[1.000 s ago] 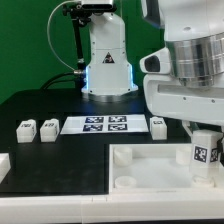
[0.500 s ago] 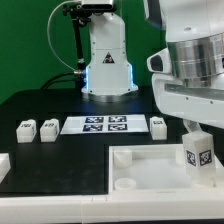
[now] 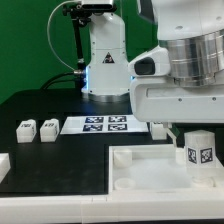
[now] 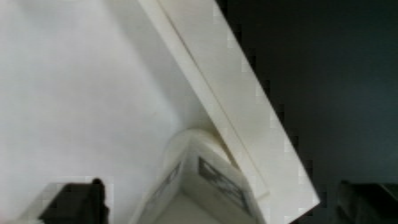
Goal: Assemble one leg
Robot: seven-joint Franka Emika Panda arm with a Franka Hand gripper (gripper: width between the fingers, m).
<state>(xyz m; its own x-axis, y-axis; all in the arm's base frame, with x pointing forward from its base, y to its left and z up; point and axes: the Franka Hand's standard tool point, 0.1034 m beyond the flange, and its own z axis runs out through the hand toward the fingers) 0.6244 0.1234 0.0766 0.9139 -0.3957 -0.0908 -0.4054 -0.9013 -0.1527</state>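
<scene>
White leg (image 3: 203,150) stands at tray (image 3: 130,158) corner; hand (image 4: 219,200) wide open, empty. I'd watch for fingers clipping it when lifting off.

White arm (image 3: 180,100), grey band — dark-tipped gripper (image 4: 217,198)

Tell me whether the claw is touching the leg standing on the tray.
Apart. In the wrist view the claw is open, its fingertips standing clear of the leg on both sides.

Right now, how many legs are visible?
4 legs: two at the exterior view's left, one partly hidden by the arm, one upright on the tray at its right.
</scene>
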